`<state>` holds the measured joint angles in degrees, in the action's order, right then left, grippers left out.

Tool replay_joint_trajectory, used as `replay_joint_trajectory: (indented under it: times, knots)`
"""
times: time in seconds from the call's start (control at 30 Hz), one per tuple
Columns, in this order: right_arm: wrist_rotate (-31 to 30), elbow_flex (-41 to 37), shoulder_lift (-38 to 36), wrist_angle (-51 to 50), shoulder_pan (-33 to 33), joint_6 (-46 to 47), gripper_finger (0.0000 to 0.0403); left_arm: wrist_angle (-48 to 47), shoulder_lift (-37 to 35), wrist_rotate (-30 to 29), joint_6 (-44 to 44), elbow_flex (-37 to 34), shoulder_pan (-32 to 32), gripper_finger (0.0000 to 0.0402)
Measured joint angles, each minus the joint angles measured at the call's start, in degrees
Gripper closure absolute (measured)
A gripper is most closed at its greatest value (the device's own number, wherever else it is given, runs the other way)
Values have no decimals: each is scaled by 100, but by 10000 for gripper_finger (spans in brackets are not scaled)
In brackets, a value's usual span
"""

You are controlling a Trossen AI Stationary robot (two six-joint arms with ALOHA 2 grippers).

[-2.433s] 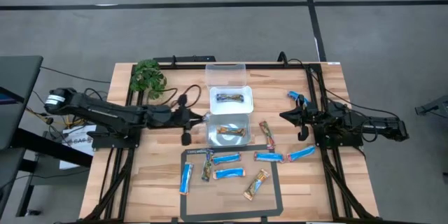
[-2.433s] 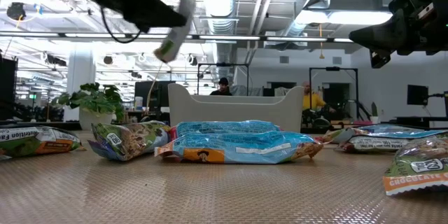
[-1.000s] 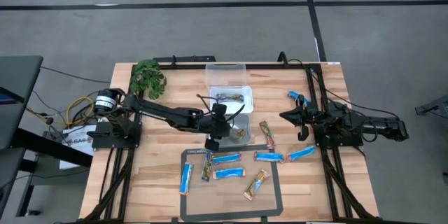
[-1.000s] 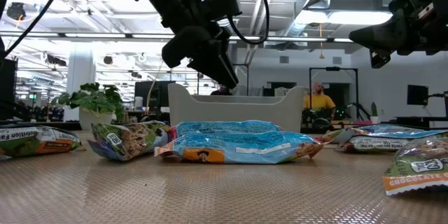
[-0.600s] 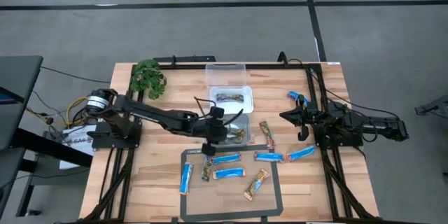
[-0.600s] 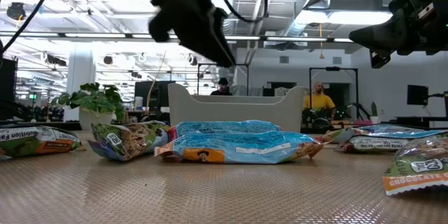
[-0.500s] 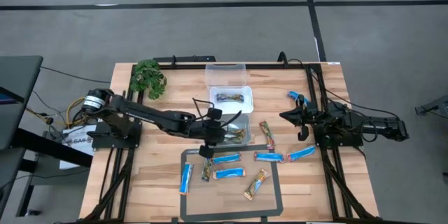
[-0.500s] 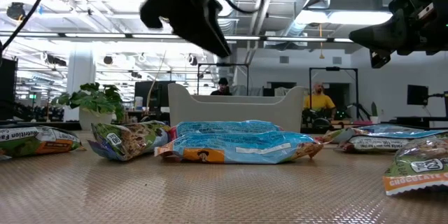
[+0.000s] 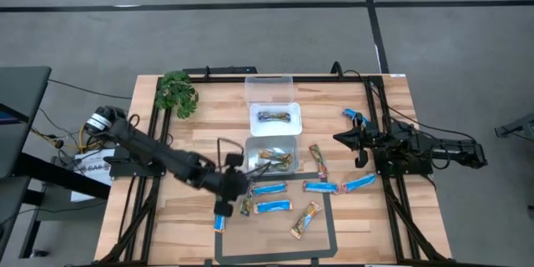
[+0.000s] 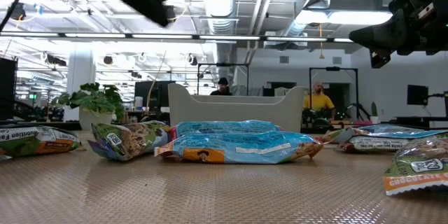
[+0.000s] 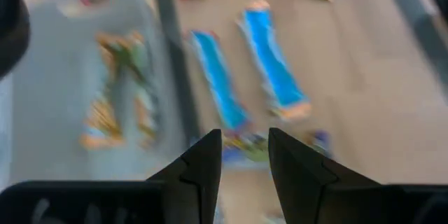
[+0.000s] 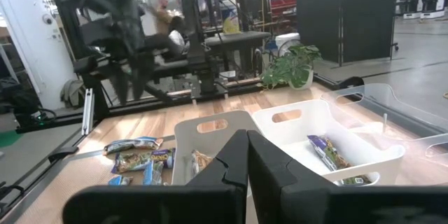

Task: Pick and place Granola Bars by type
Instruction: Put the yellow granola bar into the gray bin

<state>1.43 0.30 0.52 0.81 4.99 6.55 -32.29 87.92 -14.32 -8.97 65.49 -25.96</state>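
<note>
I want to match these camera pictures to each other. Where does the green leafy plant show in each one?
High view: the plant sits at the upper left corner of the table.
Low view: at the left, far back.
Left wrist view: not in it.
Right wrist view: beyond the white bins.
Shared landmark: the white bins, seen in the high, low and right wrist views.
</note>
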Motion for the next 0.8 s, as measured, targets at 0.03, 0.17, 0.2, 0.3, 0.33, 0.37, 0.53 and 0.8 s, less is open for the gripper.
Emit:
replay_joint_trajectory:
  times: [0.03,0.17,0.2,0.3,0.33,0.37,0.53,0.8]
  knots:
    - [0,0,0,0,-2,0,403,-101,0,1,-320,0,-140,290]
    - [0,0,1,0,-1,0,403,-542,0,-68,-1770,0,-679,290]
    - [0,0,0,1,-1,0,403,-668,0,-164,-2157,0,-817,290]
    - [0,0,1,-1,-2,0,403,-1061,25,-458,-3252,0,-1196,290]
    - [0,0,0,1,-2,0,403,-1196,28,-523,-3611,-2,-1305,290]
    - [0,0,0,0,-1,0,403,-1300,28,-559,-3953,-2,-1400,290]
    - [0,0,0,1,0,0,403,-1554,28,-738,-5415,-2,-1865,290]
    - [0,0,-1,1,-2,0,403,-1526,28,-800,-7238,-578,-2229,290]
